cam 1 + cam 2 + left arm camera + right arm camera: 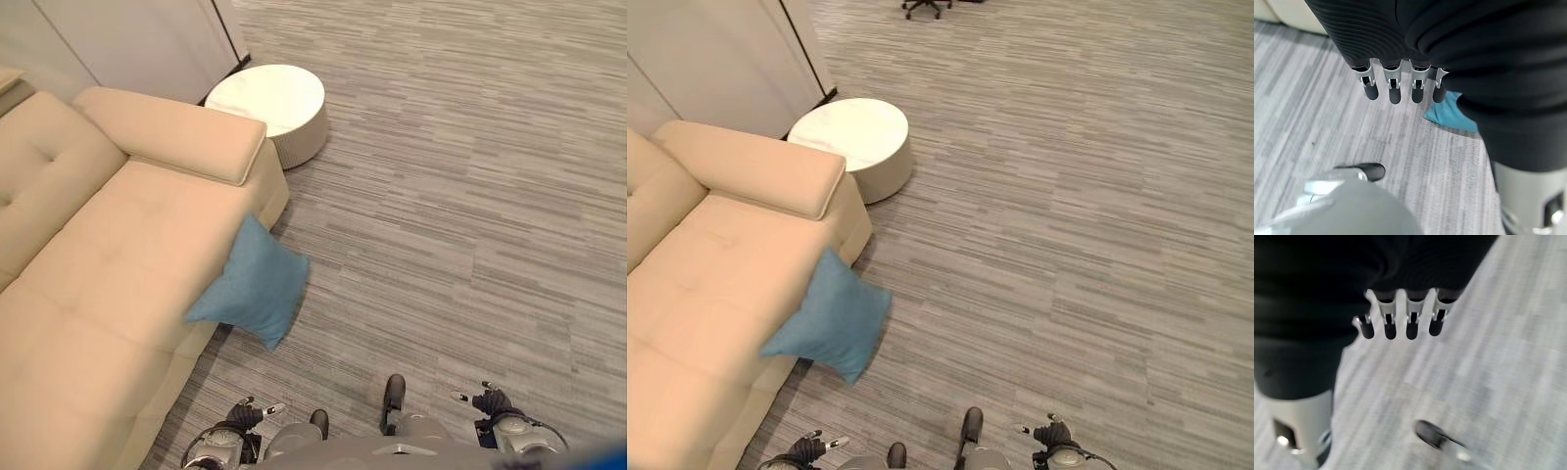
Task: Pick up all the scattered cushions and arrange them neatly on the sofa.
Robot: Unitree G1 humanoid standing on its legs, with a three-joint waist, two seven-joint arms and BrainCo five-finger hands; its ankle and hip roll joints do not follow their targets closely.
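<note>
A blue cushion point(250, 284) leans tilted against the front edge of the beige sofa point(88, 245). Its upper part rests on the seat and its lower corner hangs down toward the floor. The left wrist view catches a corner of this cushion point(1450, 115) past the fingers. My left hand point(245, 413) hangs low at the bottom of the view, below the cushion and apart from it; its fingers point(1394, 93) are straight and hold nothing. My right hand point(490, 401) hangs over bare carpet to the right, fingers point(1390, 329) relaxed and empty.
A round white side table point(269, 103) stands beside the sofa's armrest point(176, 132). Pale wall panels point(137, 39) rise behind them. An office chair base point(926, 8) shows far off. Grey striped carpet point(470, 196) spreads wide to the right.
</note>
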